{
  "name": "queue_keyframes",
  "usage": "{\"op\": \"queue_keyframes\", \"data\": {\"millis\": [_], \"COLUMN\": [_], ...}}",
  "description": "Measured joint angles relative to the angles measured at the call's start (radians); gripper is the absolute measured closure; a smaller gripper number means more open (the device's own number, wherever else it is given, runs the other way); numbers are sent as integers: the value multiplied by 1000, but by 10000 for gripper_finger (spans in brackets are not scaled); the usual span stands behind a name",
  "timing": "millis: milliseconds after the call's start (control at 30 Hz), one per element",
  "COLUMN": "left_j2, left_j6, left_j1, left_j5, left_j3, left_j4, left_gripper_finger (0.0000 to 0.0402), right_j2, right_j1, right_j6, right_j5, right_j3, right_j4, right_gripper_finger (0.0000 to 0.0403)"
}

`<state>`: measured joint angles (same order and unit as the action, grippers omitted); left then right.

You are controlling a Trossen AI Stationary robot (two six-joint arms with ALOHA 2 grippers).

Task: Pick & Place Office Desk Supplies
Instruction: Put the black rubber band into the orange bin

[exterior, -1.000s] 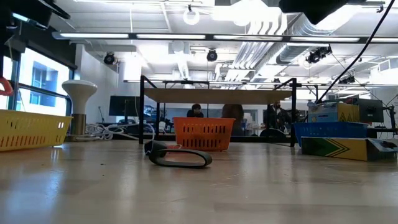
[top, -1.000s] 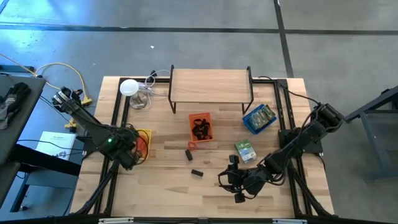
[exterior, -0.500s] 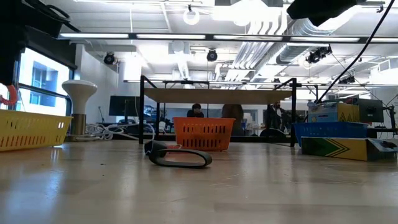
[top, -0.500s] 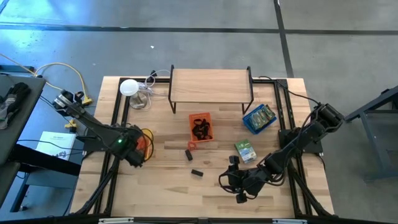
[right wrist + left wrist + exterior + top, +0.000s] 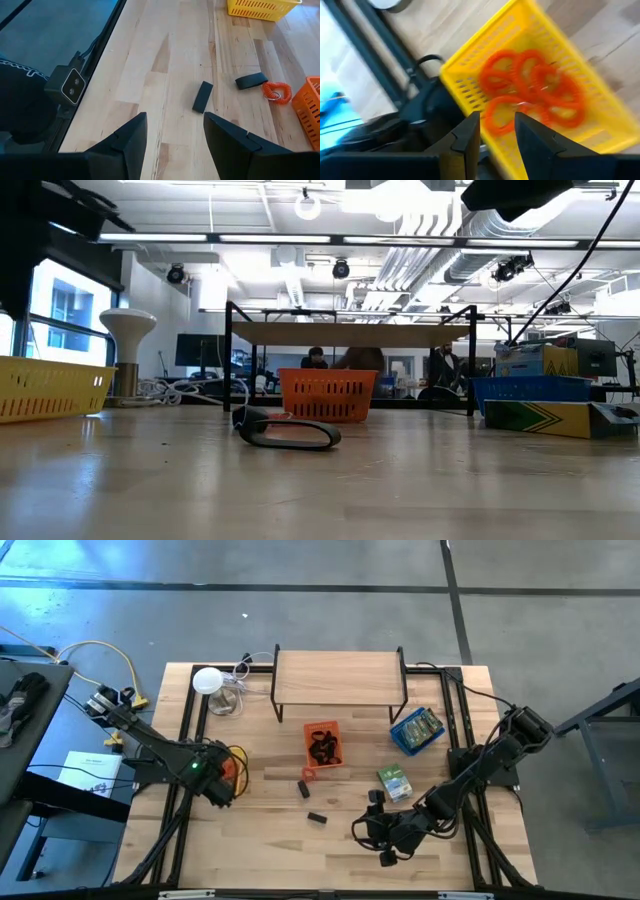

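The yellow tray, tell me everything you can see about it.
The yellow tray is a slatted plastic basket sitting flat on the wooden table's left side, near the lamp. It holds several red-orange coiled loops piled together. The left gripper hovers just above it, fingers apart, touching nothing.

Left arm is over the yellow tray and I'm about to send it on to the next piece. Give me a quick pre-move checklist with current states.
1. left gripper open, nothing between its fingers: ok.
2. Red-orange looped pieces lying inside the yellow tray: ok.
3. Another red-orange loop loose on the table beside the orange tray: ok, available.
4. Two black clip-like pieces loose on the table: ok, unobstructed.
5. right gripper open and empty, near the table's front: ok.
6. Clearance between left arm and tray wall: cannot tell.
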<state>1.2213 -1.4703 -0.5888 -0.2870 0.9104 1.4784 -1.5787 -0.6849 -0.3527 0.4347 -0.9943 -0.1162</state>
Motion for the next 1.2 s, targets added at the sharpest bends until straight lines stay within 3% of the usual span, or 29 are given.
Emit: {"op": "queue_keyframes", "data": {"millis": [100,167,367,667,833,900,1067,1200], "left_j2": [0,0,26,302,416,438,451,451], "left_j6": [6,103,637,1286,1422,1454,1366,1342], "left_j1": [20,38,57,57,54,54,63,63], "left_j5": [-41,-89,-265,-269,-269,-268,-267,-268], "left_j3": [0,0,0,-6,-6,-6,-6,-6], "left_j4": [-114,-228,-678,-1327,-1578,-1602,-1613,-1615], "left_gripper_finger": [287,287,287,287,287,287,284,263], "right_j2": [0,0,0,0,0,0,0,0], "right_j1": [1,1,16,33,33,33,33,33], "right_j6": [2,9,10,13,14,14,14,16], "right_j5": [0,1,5,4,4,4,4,4], "right_j3": [0,0,0,0,0,0,0,0], "right_j4": [0,1,9,8,8,10,12,15], "right_gripper_finger": [219,219,219,219,219,219,219,219]}}
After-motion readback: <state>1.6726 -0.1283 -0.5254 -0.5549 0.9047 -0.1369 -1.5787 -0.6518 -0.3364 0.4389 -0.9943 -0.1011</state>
